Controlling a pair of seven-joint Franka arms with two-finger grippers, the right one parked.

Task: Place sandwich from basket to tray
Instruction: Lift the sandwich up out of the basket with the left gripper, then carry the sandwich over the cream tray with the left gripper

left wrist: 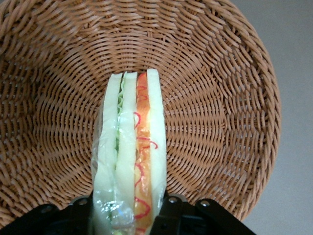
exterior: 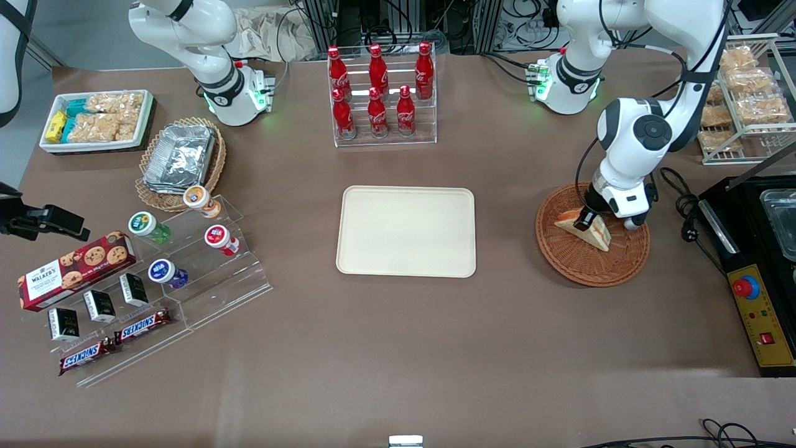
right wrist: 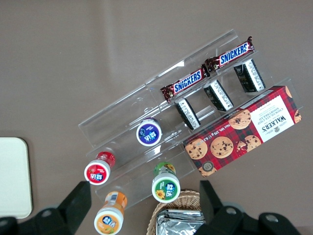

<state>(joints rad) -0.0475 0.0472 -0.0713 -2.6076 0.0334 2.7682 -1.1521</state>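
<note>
The clear-wrapped sandwich (exterior: pixel 589 229) lies in the round reddish-brown wicker basket (exterior: pixel 615 264) toward the working arm's end of the table. My left gripper (exterior: pixel 585 219) is down in the basket, shut on the sandwich. In the left wrist view the sandwich (left wrist: pixel 131 152) stands on edge between the black fingers (left wrist: pixel 168 215), white bread with green and orange-red layers, over the basket's woven floor (left wrist: pixel 220 122). The cream-beige tray (exterior: pixel 407 231) lies flat at the table's middle, with nothing on it; its corner shows in the right wrist view (right wrist: pixel 13 177).
A clear rack of red cola bottles (exterior: pixel 380 93) stands farther from the camera than the tray. A black appliance with a yellow control box (exterior: pixel 762 320) lies beside the basket at the table's end. A clear stepped display (exterior: pixel 186 267) with cups and snacks sits toward the parked arm's end.
</note>
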